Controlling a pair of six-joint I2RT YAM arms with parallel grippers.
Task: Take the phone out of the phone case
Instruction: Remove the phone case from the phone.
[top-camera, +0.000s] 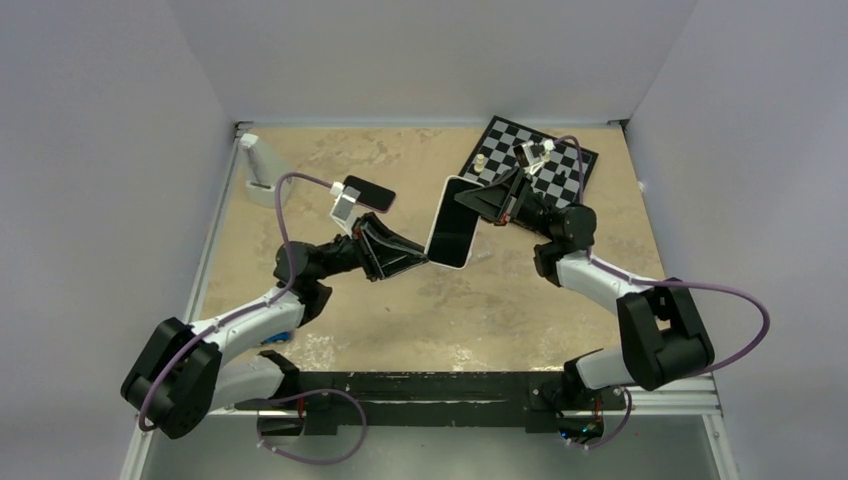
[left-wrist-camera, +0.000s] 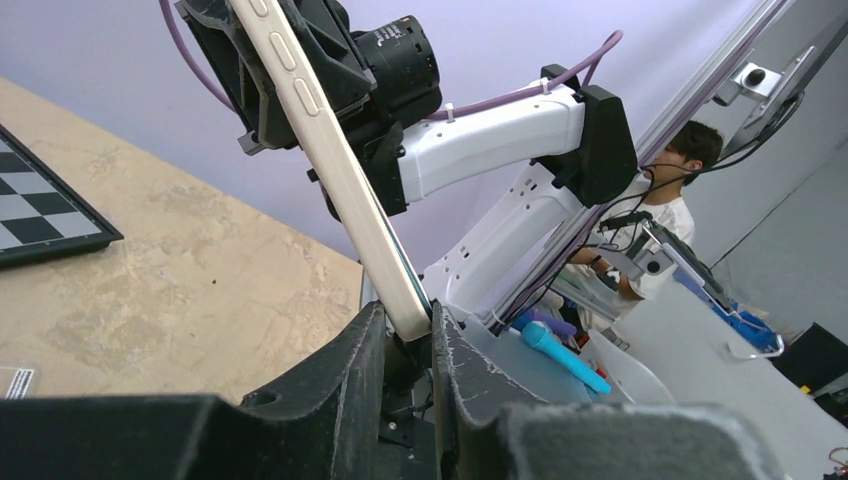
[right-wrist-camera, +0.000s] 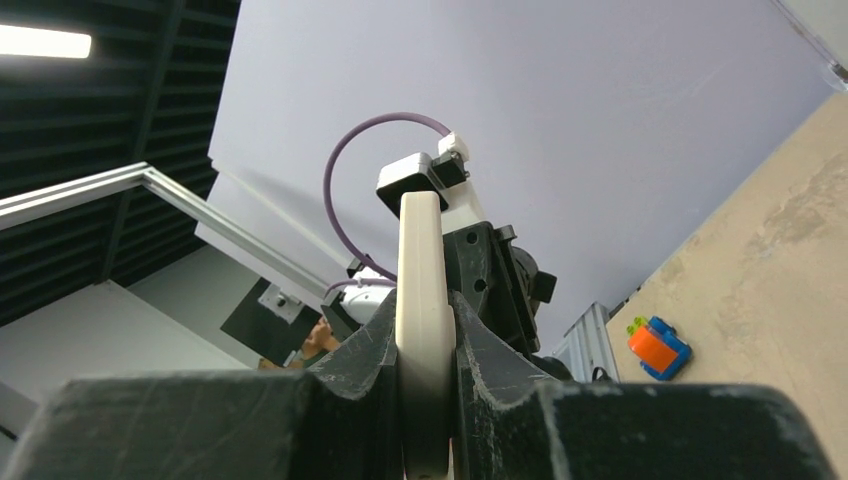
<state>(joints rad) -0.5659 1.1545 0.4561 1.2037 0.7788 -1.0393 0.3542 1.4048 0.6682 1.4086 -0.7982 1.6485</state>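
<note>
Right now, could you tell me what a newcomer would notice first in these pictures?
The phone, in its pale phone case, hangs tilted in mid-air above the middle of the table, with the left tool clamped on its near end and the right tool on its far end. A chessboard lies at the back right corner and a second phone at the back left.

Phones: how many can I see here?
2. A cased phone is held between the left gripper and right gripper; a bare black phone lies on the table farther back. None seems hidden.
</note>
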